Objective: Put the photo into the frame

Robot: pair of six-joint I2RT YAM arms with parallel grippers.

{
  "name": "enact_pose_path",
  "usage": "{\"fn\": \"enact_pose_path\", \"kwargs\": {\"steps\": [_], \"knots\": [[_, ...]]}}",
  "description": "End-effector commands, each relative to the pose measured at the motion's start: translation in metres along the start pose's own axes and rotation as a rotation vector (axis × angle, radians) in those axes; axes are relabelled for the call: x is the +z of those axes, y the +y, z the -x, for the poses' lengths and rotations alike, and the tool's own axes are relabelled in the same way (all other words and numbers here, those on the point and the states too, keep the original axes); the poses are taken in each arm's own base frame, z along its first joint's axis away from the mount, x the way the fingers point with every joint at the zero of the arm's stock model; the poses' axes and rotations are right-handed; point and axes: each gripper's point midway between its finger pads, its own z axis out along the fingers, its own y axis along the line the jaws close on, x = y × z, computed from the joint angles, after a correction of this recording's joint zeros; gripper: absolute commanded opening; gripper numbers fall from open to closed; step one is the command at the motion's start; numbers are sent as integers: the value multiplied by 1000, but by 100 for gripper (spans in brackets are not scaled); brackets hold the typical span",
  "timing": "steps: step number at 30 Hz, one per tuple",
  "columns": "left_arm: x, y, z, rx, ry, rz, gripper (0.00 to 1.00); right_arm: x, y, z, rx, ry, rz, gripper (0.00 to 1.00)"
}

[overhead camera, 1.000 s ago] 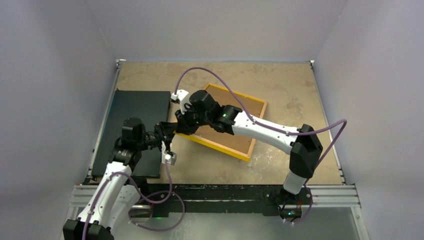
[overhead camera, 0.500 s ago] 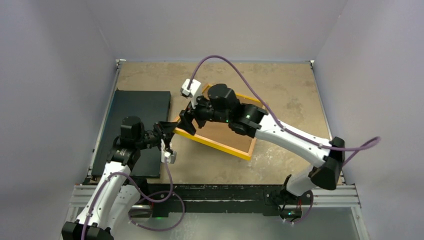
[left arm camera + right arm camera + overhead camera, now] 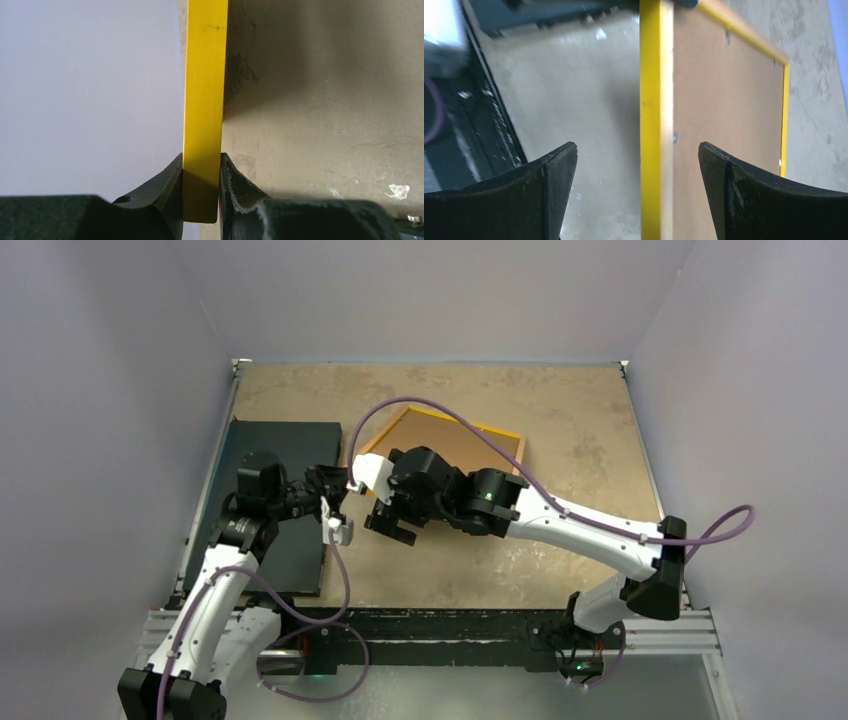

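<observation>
Now the frame [image 3: 205, 75] is pinched by its yellow edge in the left pincer [image 3: 201, 167]. The right pincer [image 3: 636, 150] is spread wide, with that border below it and the brown backing board [image 3: 729, 110] just beside. No photo is seen. Frame handling is judged under way, and a fresh right-hand grip is called for next.

Seen from above, the right arm [image 3: 560, 520] covers the near side of the frame [image 3: 465, 423], hiding its lower edge and left corner. The left wrist view cuts its yellow rim off at the top. In the right wrist view, a pale blur [image 3: 441, 30] sits upper left, perhaps the other arm.
</observation>
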Motion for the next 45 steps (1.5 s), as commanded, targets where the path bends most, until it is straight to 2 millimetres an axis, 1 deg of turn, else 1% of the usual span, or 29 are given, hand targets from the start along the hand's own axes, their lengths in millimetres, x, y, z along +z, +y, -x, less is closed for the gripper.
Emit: {"fn": "enact_pose_path", "kwargs": {"steps": [1, 3, 6, 9, 13, 18, 20, 22, 23, 24, 25, 26, 27, 28, 29, 30, 31, 34, 36, 38, 41, 42, 45], "knots": [[-10, 46, 16, 4, -28, 89, 0, -15, -24, -14, -58, 103, -122, 94], [-10, 51, 16, 5, -24, 87, 0, -13, -29, -13, -72, 110, -151, 93], [-12, 51, 15, 20, -13, 78, 0, -10, -33, -7, -98, 104, -192, 90], [-13, 52, 18, 24, -21, 84, 0, -3, -39, -11, -130, 138, -246, 83], [-14, 55, 20, 24, -21, 91, 0, 3, -40, -15, -194, 160, -308, 74], [-15, 55, 21, 14, -20, 86, 1, 1, -42, -15, -226, 170, -352, 66], [-15, 55, 20, 18, -19, 89, 1, -2, -45, -13, -220, 158, -371, 61], [-15, 61, 22, 21, -27, 109, 1, -5, -48, -13, -216, 151, -390, 51], [-15, 66, 22, 18, -31, 124, 3, -7, -50, -12, -213, 149, -398, 42], [-16, 73, 23, 18, -34, 141, 9, -8, -50, -11, -210, 145, -395, 31], [-16, 79, 24, 12, -37, 158, 18, -11, -51, -7, -202, 138, -402, 21], [-16, 87, 23, 5, -38, 174, 24, -15, -57, -2, -185, 127, -438, 9], [-17, 94, 23, -22, -37, 190, 38, -19, -61, 4, -173, 113, -459, 0], [-18, 100, 22, -63, -33, 201, 56, -23, -64, 13, -156, 90, -472, 0], [-19, 107, 21, -112, -27, 213, 70, -27, -65, 21, -138, 65, -473, 0], [-21, 116, 20, -173, -21, 228, 79, -31, -66, 29, -124, 37, -471, 0], [-22, 124, 18, -233, -9, 245, 83, -35, -68, 37, -115, 7, -474, 0], [-30, 148, 16, -396, 10, 305, 88, -50, -76, 64, -85, -70, -490, 0], [-38, 164, 24, -467, -21, 352, 90, -60, -79, 86, -61, -120, -485, 0], [-46, 179, 33, -586, -67, 404, 91, -70, -84, 107, -36, -166, -486, 0], [-59, 198, 42, -711, -114, 458, 93, -85, -90, 134, 13, -237, -483, 0], [-62, 203, 44, -764, -125, 478, 93, -94, -98, 144, 39, -272, -489, 0], [-72, 219, 49, -878, -149, 516, 95, -109, -123, 160, 105, -341, -510, 0]]}}
